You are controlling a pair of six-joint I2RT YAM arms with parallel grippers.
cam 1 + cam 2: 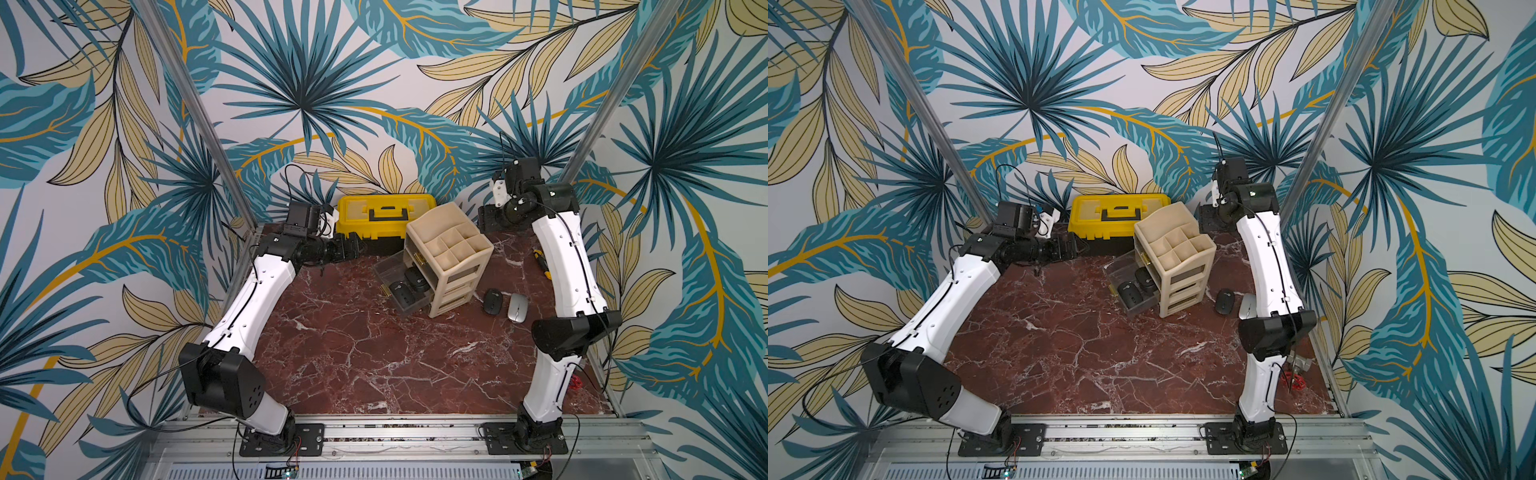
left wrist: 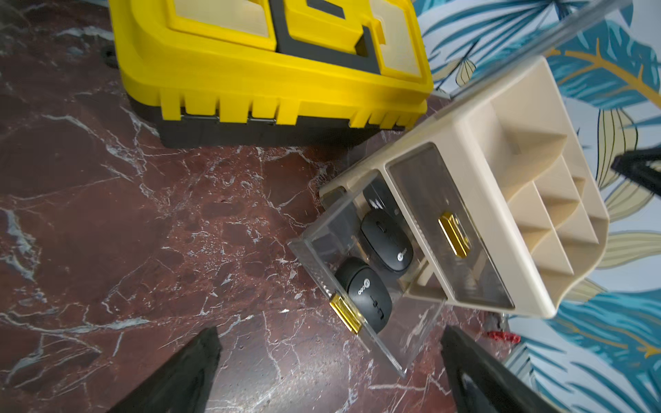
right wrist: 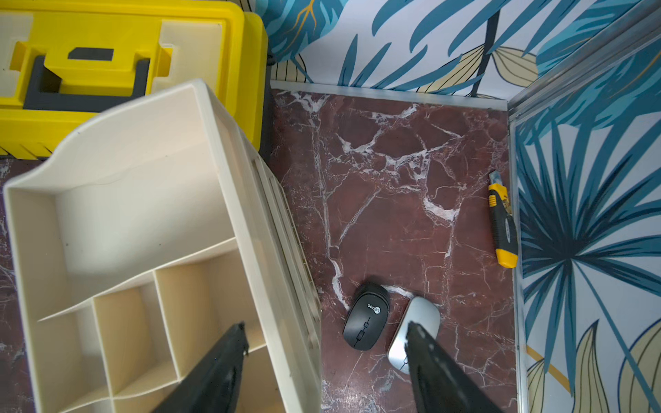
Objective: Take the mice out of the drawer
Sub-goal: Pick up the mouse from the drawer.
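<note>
My left gripper (image 2: 331,332) hangs with its jaws wide apart and empty, facing the clear drawer (image 2: 411,336) pulled out of the beige organizer (image 2: 500,221). Two black mice (image 2: 388,241) lie inside the drawer. My right gripper (image 3: 326,324) is also spread and empty. On the table (image 3: 393,200) just beside the organizer, a black mouse (image 3: 366,320) and a silver mouse (image 3: 420,318) lie side by side.

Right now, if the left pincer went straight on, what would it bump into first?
Most likely the clear plastic drawer with black oval mice inside, sticking out of the beige plastic organizer. It sits straight ahead of the open left pincer; depth is unclear.
</note>
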